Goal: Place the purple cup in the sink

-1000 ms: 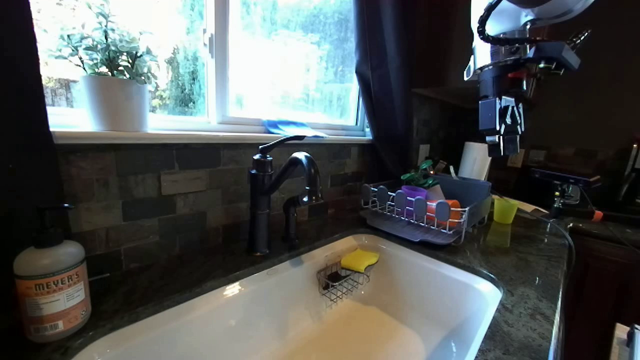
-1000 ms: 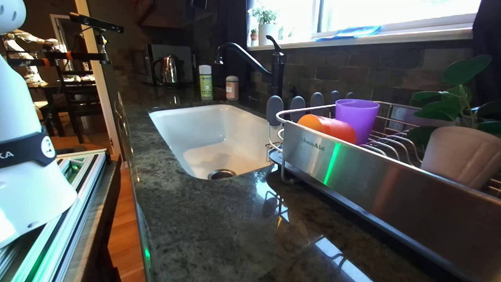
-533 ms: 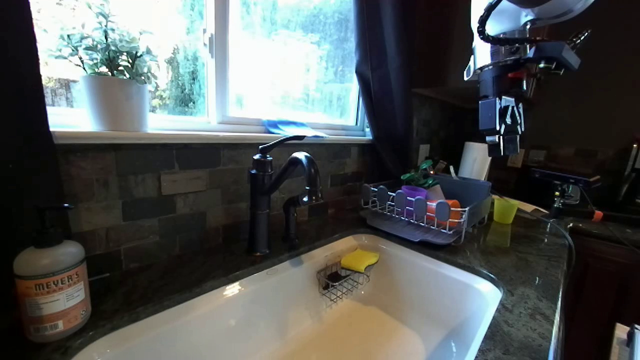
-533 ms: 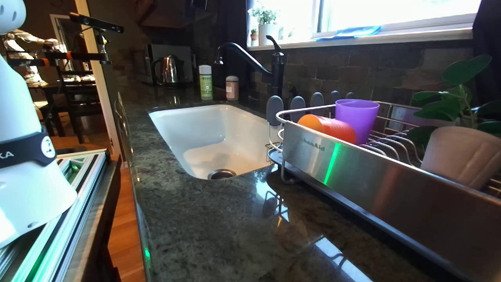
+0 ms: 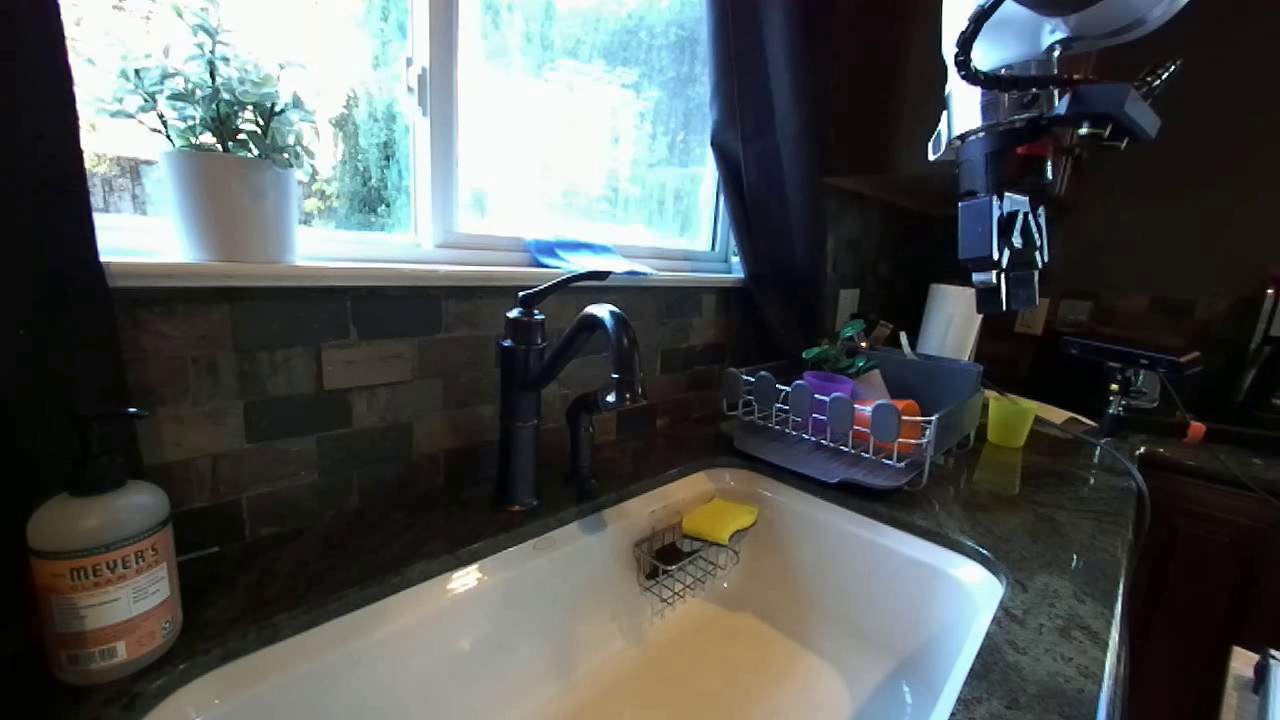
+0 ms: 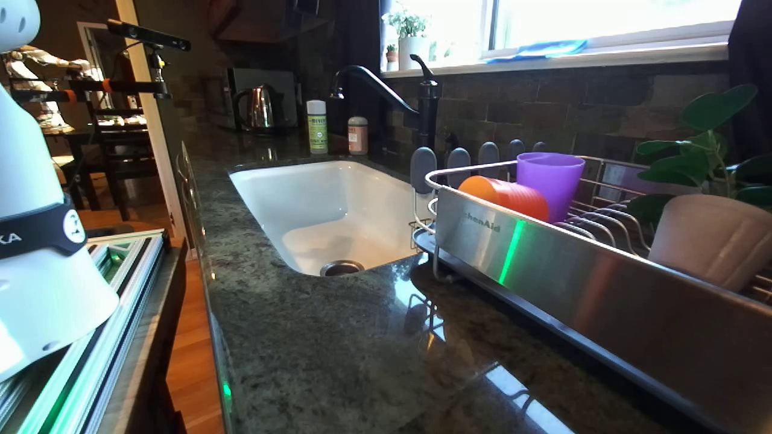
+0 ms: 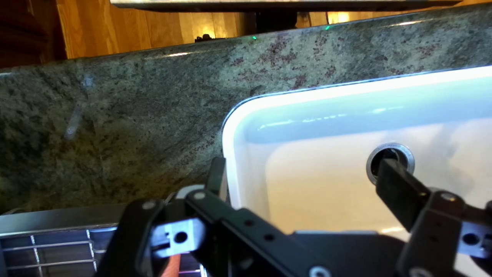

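Observation:
The purple cup [image 6: 550,184] stands in the dish rack [image 6: 603,289], beside an orange cup [image 6: 512,198] lying on its side. In an exterior view the purple cup [image 5: 828,388] is partly behind the rack's wires. I cannot make it out in the wrist view. The white sink [image 5: 900,570] is set in the dark stone counter; its rim shows in the wrist view [image 7: 246,104] and its wall in an exterior view [image 6: 301,187]. My gripper [image 5: 1007,292] hangs high above the counter. In the wrist view the gripper [image 7: 303,167] has its fingers wide apart with nothing between them.
A dark faucet [image 5: 520,420] rises behind the sink. A yellow sponge [image 5: 718,520] rests on a wire caddy inside the sink. A yellow-green cup [image 5: 1010,420] stands beside the rack. A potted plant [image 6: 711,238] leans in the rack. A soap bottle [image 5: 105,580] stands on the counter.

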